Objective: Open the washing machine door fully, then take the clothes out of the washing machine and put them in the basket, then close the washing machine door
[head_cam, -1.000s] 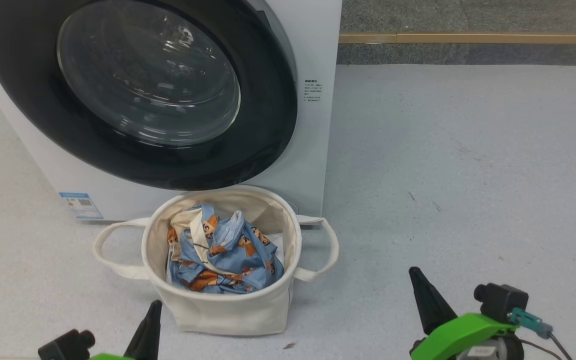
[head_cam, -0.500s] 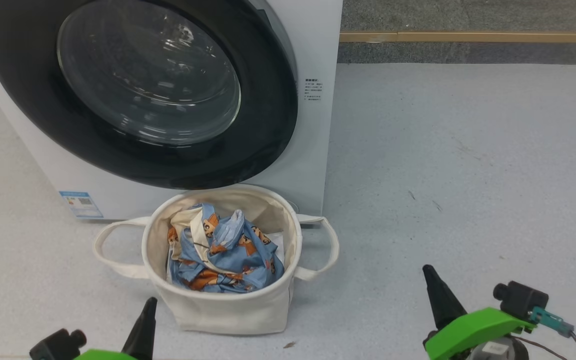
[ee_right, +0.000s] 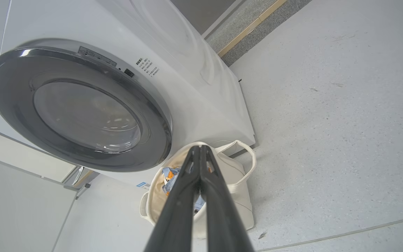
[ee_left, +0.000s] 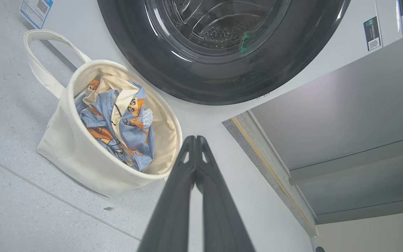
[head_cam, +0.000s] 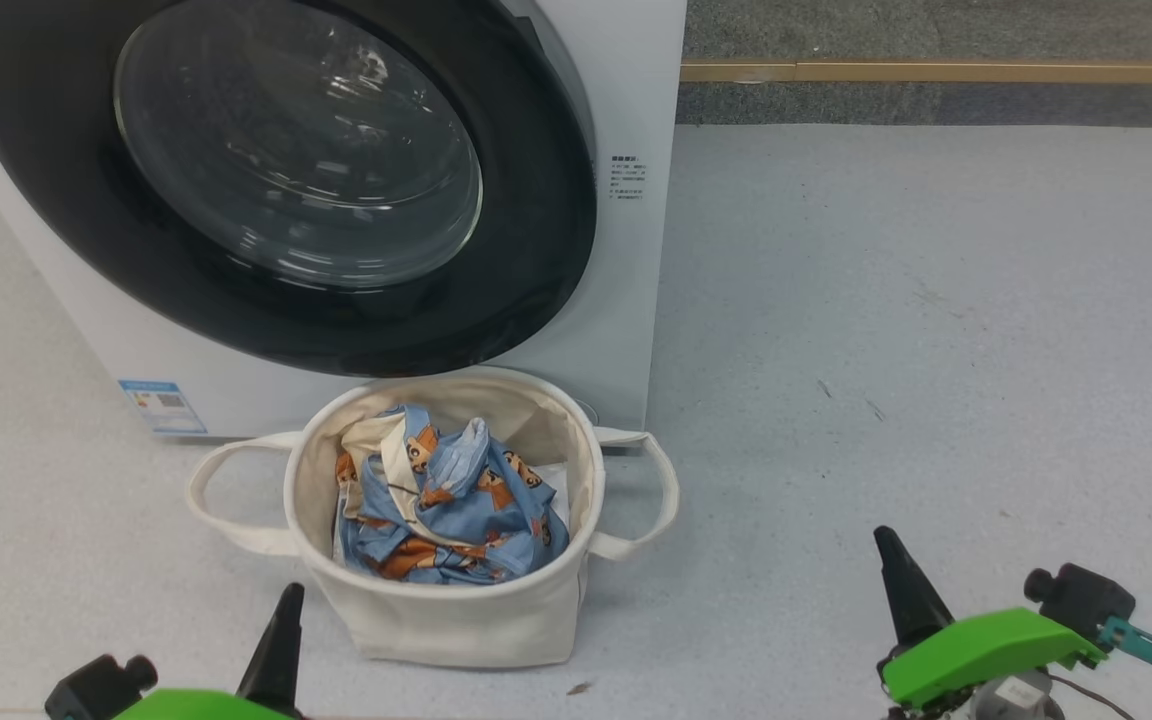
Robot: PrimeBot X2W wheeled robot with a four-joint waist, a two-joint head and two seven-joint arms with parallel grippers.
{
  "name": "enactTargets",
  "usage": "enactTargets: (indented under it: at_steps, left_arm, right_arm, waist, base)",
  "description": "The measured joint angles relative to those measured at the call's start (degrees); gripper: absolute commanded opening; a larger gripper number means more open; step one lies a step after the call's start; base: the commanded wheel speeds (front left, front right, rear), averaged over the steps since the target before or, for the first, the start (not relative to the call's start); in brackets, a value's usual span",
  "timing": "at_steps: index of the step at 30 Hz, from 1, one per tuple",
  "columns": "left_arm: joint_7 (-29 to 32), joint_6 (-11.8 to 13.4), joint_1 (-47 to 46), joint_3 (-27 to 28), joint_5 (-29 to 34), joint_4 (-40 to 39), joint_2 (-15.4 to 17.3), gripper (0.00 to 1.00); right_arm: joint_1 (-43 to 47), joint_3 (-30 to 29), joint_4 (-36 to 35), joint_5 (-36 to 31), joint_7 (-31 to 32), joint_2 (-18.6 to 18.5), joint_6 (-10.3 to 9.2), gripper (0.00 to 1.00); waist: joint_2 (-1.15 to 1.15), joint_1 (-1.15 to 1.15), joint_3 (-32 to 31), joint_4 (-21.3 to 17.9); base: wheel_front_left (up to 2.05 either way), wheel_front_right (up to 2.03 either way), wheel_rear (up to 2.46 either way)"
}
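The washing machine (head_cam: 626, 280) stands at the upper left, its round black-rimmed door (head_cam: 296, 170) lying flat against the front. In front of it on the floor sits the cream basket (head_cam: 456, 615), holding the light blue bear-print clothes (head_cam: 446, 510). My left gripper (head_cam: 281, 620) is at the bottom left, just left of the basket, shut with nothing in it. My right gripper (head_cam: 896, 570) is at the bottom right, well clear of the basket, shut and empty. The left wrist view shows the basket (ee_left: 82, 154) and clothes (ee_left: 117, 129) below the door (ee_left: 222, 52).
Grey floor (head_cam: 886, 330) spreads to the right of the machine. A wooden strip (head_cam: 936, 72) along a darker band runs at the back. A small dark speck (head_cam: 576, 688) lies by the basket's front.
Both grippers have moved outward in the head view, the left one slightly left and the right one further right. The door, basket and clothes have not moved.
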Motion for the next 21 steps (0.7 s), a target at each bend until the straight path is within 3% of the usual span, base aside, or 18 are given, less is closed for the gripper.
enactTargets:
  at_steps: [21]
  left_arm:
    - [2.2,-1.5,-0.1,3.7,-7.3,0.7,-2.1,0.0]
  right_arm:
    - [0.0,-4.2,0.1,11.4,2.3,0.4,0.0,0.0]
  waist:
    - [0.0,0.0,0.2,0.1]
  base:
    - [0.0,0.0,0.0]
